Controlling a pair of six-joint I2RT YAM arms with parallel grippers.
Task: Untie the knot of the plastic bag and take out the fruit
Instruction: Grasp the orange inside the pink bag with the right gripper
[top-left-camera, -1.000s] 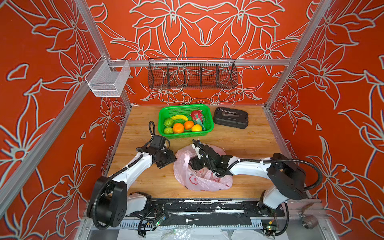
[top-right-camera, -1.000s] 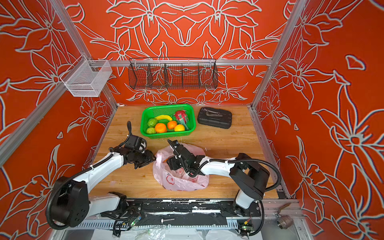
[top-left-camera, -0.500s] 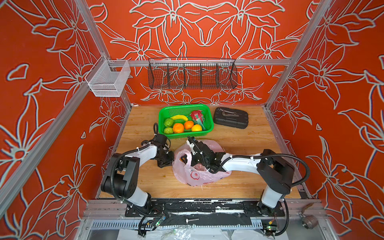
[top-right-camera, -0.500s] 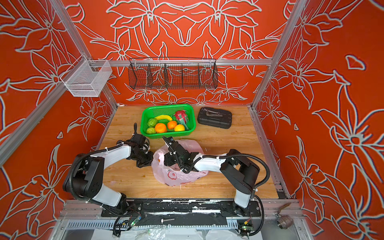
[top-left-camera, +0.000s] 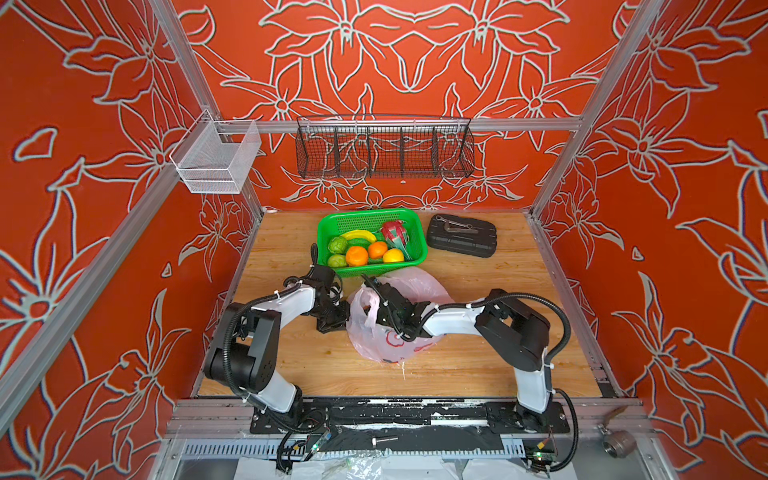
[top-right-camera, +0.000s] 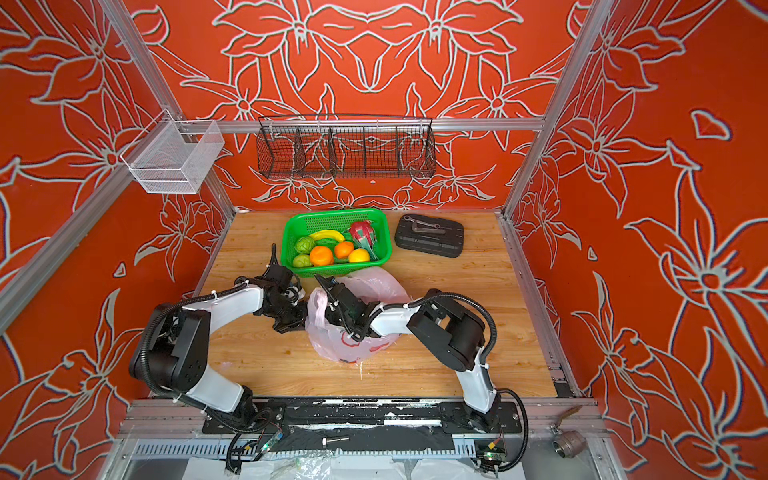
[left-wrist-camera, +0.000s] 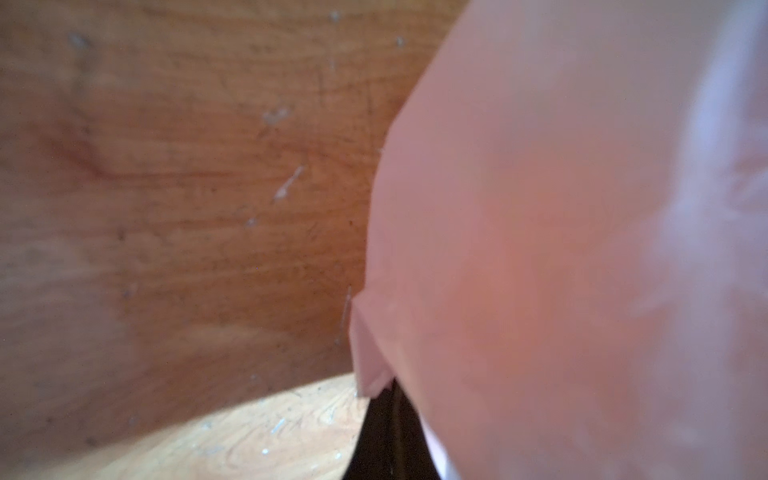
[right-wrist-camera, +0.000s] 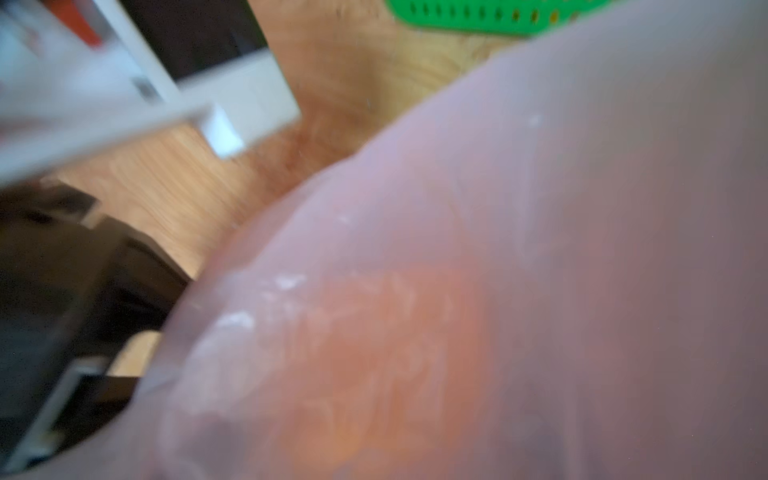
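Top views: bag (top-left-camera: 399, 347) lies mid-table, just in front of basket (top-left-camera: 419, 235). Its mouth faces left and its long axis runs roughly from basket to front. The left gripper (top-left-camera: 341, 318) is at its left rim. The right gripper (top-left-camera: 374, 291) is in the mouth, spread unreadable.

Left wrist: jaws together, clamped on bag edge. Judgement: film may tear or slip under pull.

Right wrist: orange (right-wrist-camera: 374, 353) glows through film and may roll out.

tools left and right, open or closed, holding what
Left tool: closed on the thin pink plastic bag's edge.
Right tool: cannot tell; bag hides the tips.
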